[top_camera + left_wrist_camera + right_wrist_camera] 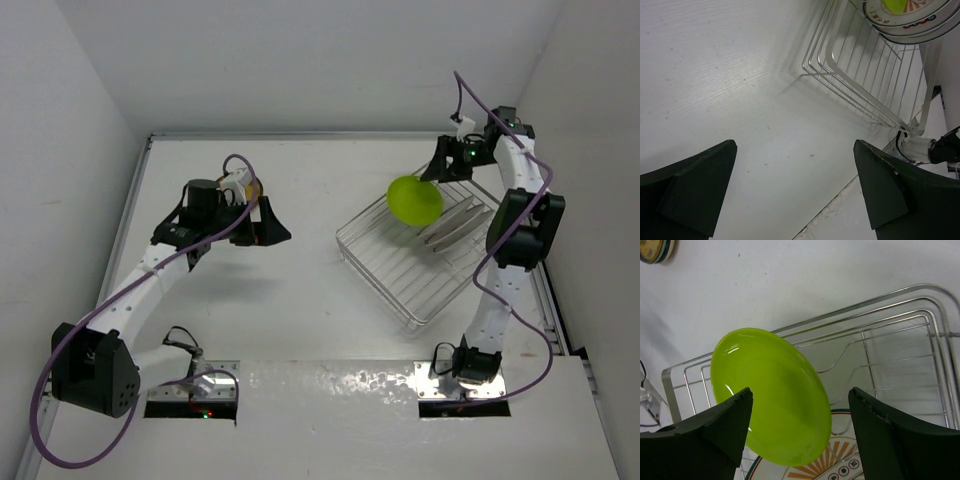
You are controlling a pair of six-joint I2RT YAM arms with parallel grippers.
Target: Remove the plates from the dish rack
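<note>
The silver wire dish rack (400,265) sits at the right of the table. A lime green plate (415,200) stands tilted on its edge at the rack's far end. My right gripper (800,392) hangs over it, open, with its fingers on either side of the green plate (770,395) and a gap left on the right side. A white plate with an orange patterned centre (840,467) lies in the rack just behind the green one. My left gripper (795,145) is open over bare table, left of the rack (860,75), with nothing between its fingers.
A yellow-rimmed plate (655,250) lies on the table outside the rack, mostly hidden under my left wrist (240,190) in the top view. White walls close in the table at the back and on both sides.
</note>
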